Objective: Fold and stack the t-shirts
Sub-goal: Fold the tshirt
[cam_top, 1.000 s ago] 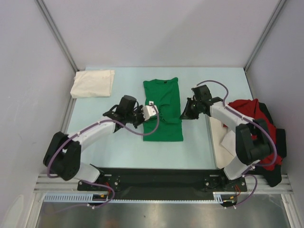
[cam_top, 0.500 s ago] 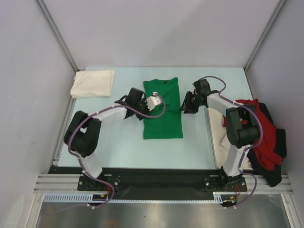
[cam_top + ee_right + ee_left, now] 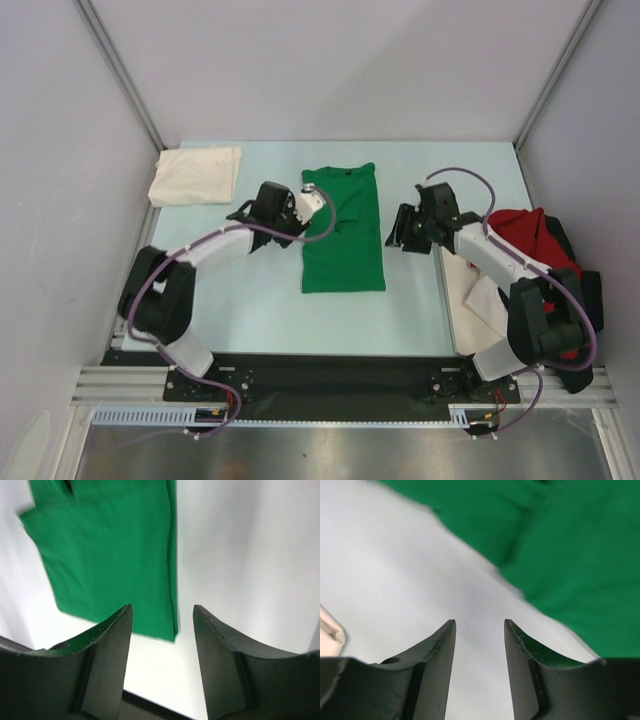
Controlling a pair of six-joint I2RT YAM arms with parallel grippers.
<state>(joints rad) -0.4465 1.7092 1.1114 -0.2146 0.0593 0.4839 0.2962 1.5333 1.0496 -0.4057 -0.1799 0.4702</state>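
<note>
The green t-shirt (image 3: 343, 235) lies flat mid-table as a long narrow rectangle, collar at the far end. My left gripper (image 3: 300, 213) sits at its left edge, open (image 3: 479, 625) over bare table, with the green t-shirt (image 3: 570, 555) just ahead to the right. My right gripper (image 3: 397, 232) is open (image 3: 162, 610) a little off the shirt's right edge, with the green t-shirt (image 3: 110, 555) and its near corner ahead of it. A folded cream-white t-shirt (image 3: 195, 176) rests at the far left. The red t-shirt (image 3: 525, 232) and the dark t-shirt (image 3: 588, 300) are heaped at the right.
A flat white tray (image 3: 470, 295) lies at the right under the right arm and partly under the heap of shirts. Grey walls with metal posts enclose the table on three sides. A black mounting bar (image 3: 330, 380) runs along the near edge.
Both grippers have gone from shut to open. The left one moved away and leftward off the green shirt; the right one backed off to the right. The shirt now lies flat.
</note>
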